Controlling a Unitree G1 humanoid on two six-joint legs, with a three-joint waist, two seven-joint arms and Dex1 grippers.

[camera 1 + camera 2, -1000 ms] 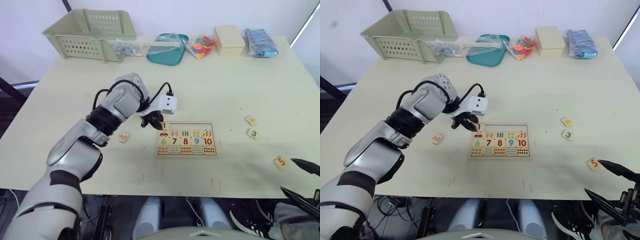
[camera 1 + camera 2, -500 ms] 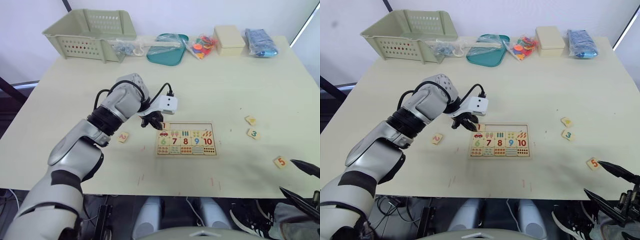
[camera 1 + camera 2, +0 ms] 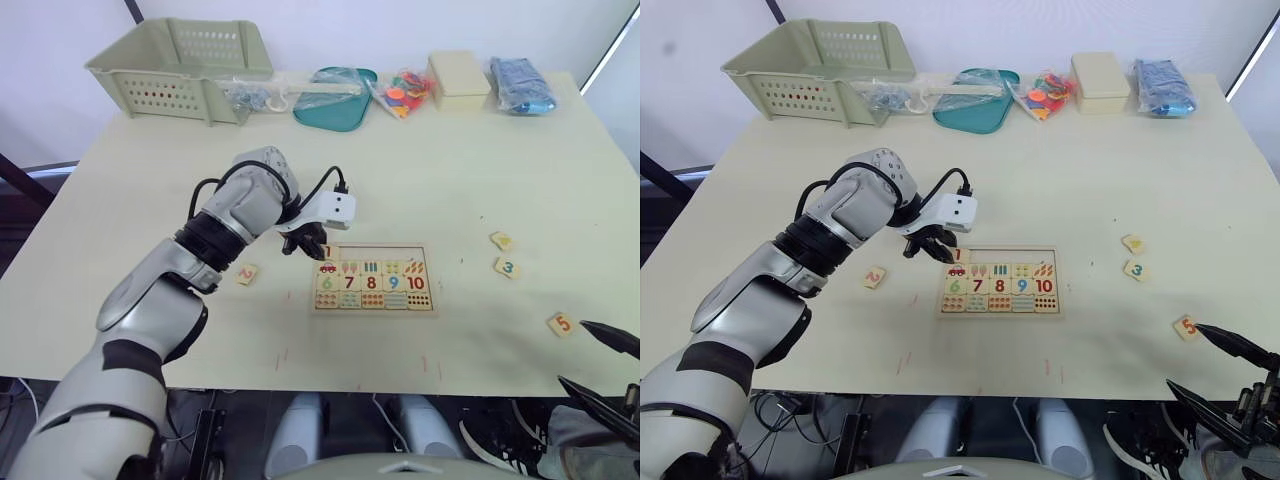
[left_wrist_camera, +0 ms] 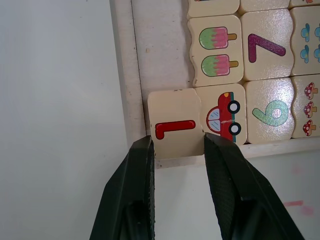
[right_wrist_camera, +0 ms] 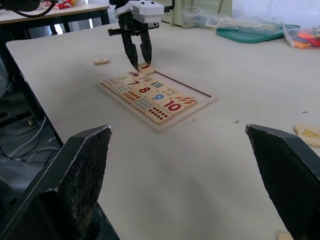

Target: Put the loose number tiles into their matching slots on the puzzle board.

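On the pale table [image 3: 480,170] my left gripper [image 4: 177,150], fingers straddling the 1 tile [image 4: 175,130], seats it at the puzzle board [image 3: 373,280]'s far-left slot; 2 [image 3: 246,274], 3 [image 3: 507,267], 5 [image 3: 561,323] and another tile [image 3: 501,240] lie loose, right gripper [image 5: 185,185] wide apart.

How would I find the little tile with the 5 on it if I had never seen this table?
Start at the puzzle board in the middle of the table and look toward the robot's right, where three loose tiles lie. The tile with the 5 is the one nearest the table's front edge, close to the right end effector. Its digit is orange-red, while the tile with the 3 farther back is blue.
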